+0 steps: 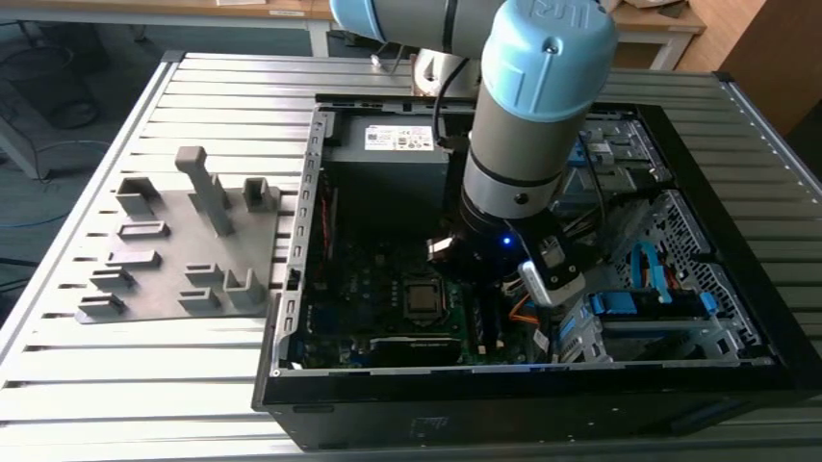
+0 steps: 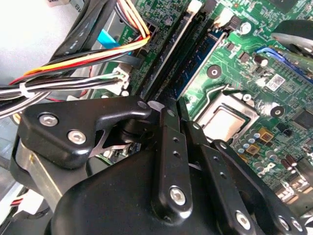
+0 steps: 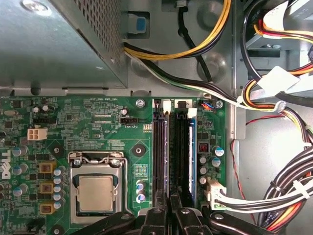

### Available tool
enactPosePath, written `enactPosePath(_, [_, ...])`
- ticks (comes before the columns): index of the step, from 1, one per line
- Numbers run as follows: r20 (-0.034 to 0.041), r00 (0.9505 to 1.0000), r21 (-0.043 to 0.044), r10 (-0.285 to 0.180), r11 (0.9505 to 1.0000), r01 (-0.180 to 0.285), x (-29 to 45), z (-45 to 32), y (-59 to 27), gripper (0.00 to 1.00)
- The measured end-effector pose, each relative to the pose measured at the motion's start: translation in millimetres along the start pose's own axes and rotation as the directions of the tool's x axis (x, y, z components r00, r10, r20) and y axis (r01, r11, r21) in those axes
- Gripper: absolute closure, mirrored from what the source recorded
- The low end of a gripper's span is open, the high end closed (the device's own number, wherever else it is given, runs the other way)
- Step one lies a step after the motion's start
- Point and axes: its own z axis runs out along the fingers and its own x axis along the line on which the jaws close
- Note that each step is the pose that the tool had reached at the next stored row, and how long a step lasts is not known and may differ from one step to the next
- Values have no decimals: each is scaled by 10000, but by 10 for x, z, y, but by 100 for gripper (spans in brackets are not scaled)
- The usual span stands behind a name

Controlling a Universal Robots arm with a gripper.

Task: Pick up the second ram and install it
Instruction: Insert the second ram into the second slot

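Your end effector sits low over the motherboard's memory slots, fingers drawn together. The second ram, blue-edged, stands in a slot just beside them; processor socket lies nearby.

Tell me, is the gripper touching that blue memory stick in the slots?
Cannot tell. In the first wrist view the gripper hides the nearest end of the blue memory stick with its dark body, so neither contact nor gap shows.

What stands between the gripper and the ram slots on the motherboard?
Nothing visible. In the first wrist view the gripper sits directly over the ram slots, and the cables lie off to one side of them.
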Motion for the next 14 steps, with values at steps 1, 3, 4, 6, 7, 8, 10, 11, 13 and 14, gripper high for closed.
enactPosePath(1, [-1,10000,2,0,10000,0,0,6,1,86])
enactPosePath(3, [-1,10000,1,0,10000,0,0,11,2,86])
enactPosePath(4, [1,10000,-2,0,10000,0,0,13,2,86])
enactPosePath(6, [2,10000,-6,0,10000,0,0,15,3,86])
enactPosePath(7, [2,10000,-7,0,10000,0,0,15,3,86])
enactPosePath(8, [10,10000,-39,1,10000,-1,-1,25,8,86])
enactPosePath(10, [7,10000,-24,1,10000,-1,0,23,5,85])
enactPosePath(11, [3,10000,-8,0,10000,0,0,16,3,79])
enactPosePath(13, [2,10000,-5,1,10000,-1,0,2,3,79])
enactPosePath(14, [2,10000,-6,1,10000,-1,-1,-29,3,79])
